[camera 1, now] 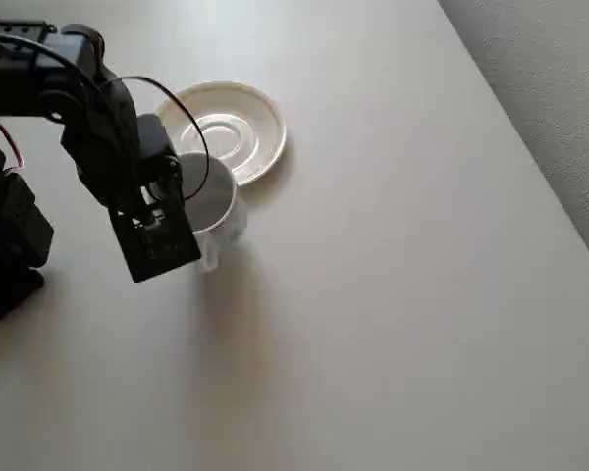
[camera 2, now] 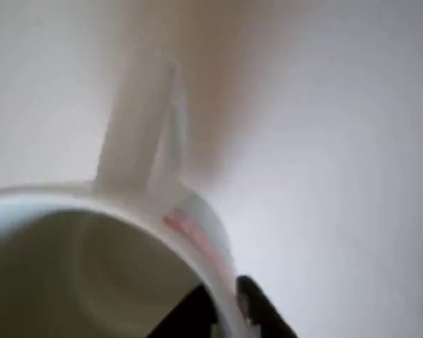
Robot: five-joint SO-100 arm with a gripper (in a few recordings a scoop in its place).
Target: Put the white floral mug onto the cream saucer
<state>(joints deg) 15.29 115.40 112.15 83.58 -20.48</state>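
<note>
Gripper (camera 1: 182, 201) sitting over white floral mug (camera 1: 219, 201), jaws closing on its rim: one finger (camera 2: 187, 313) inside, other outside the wall. Mug handle pointing away from pincer in wrist view. Cream saucer (camera 1: 260, 123) lying just beyond mug, touching/overlapping it in overhead view.

From my overhead feed, the arm (camera 1: 98, 137) covers the left part of the white floral mug (camera 1: 216, 201), so I can't see its floral prints or where the gripper (camera 1: 172, 211) fingertips sit. The arm's base runs off the left edge. In my wrist view the mug (camera 2: 92, 274) is blurred and cut off at the bottom and left edges; its handle (camera 2: 137, 127) is a soft smear, and one dark finger (camera 2: 261, 310) leaves the frame below.
</note>
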